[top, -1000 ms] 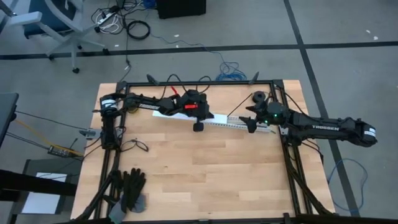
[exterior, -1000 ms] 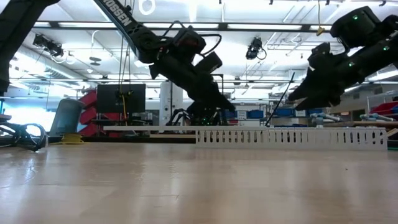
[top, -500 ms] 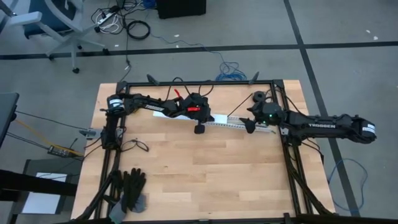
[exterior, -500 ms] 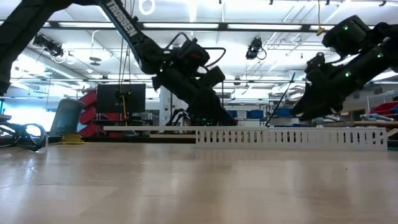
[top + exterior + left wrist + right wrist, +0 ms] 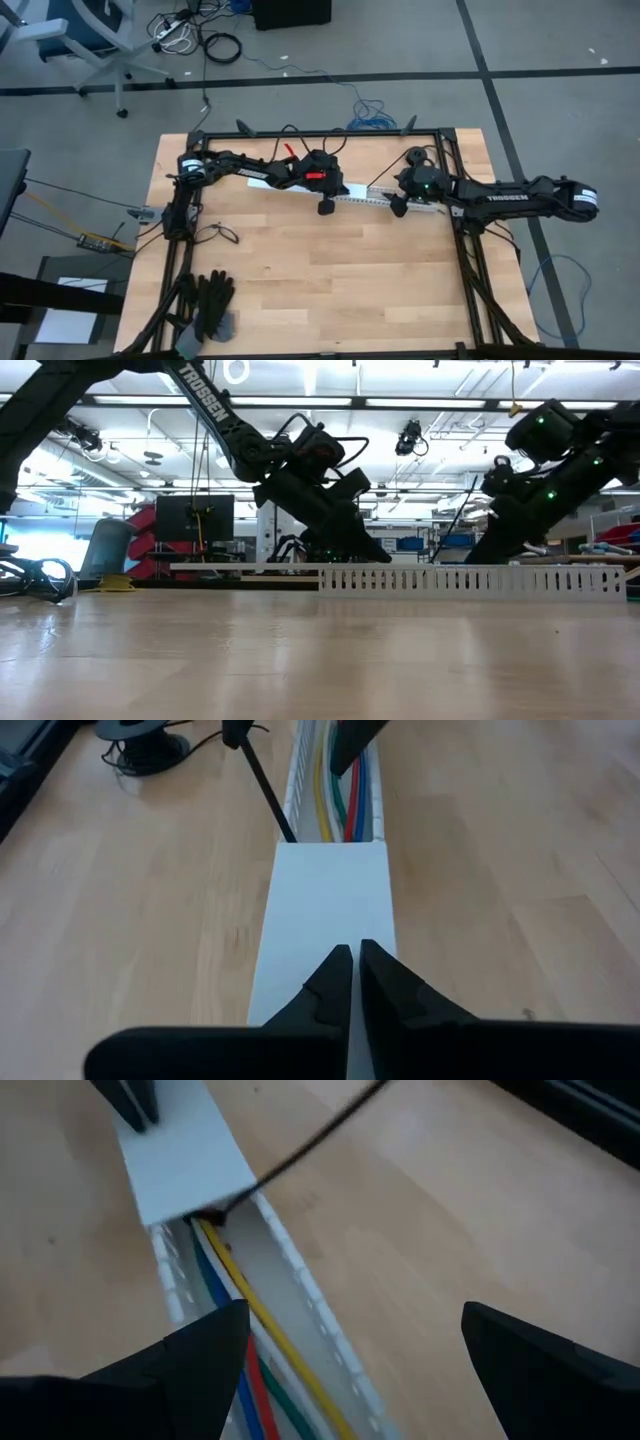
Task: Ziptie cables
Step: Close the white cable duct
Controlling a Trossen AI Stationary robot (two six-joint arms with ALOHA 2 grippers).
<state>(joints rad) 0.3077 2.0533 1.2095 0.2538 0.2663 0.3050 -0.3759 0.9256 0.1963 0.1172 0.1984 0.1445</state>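
Note:
A long white slotted channel (image 5: pixel 372 198) lies across the far middle of the table. Its left part is closed by a flat white cover (image 5: pixel 325 910). In the uncovered part lie the cables (image 5: pixel 338 805), yellow, green, red and blue. A thin black ziptie (image 5: pixel 262 782) sticks up slanting from the channel at the cover's end. My left gripper (image 5: pixel 355 952) is shut, low over the cover. My right gripper (image 5: pixel 350 1340) is open over the uncovered channel, one finger (image 5: pixel 205 1355) above the cables and the other (image 5: pixel 540 1365) above bare table. My left gripper points slanting down at the cover's top (image 5: pixel 330 935), coming from the table's left along the channel. Whether its shut fingertips touch the cover, I cannot tell.
A black spool (image 5: pixel 415 157) stands behind the channel near the right arm. Black gloves (image 5: pixel 212 300) lie at the near left, and a pair of glasses lies by the left frame rail. The near half of the table is bare wood.
Both grippers have sunk toward the channel. My left gripper has also edged toward the table's right along the cover, staying shut. My right gripper has tipped farther down over the cables, staying open. The channel and the cables have kept still.

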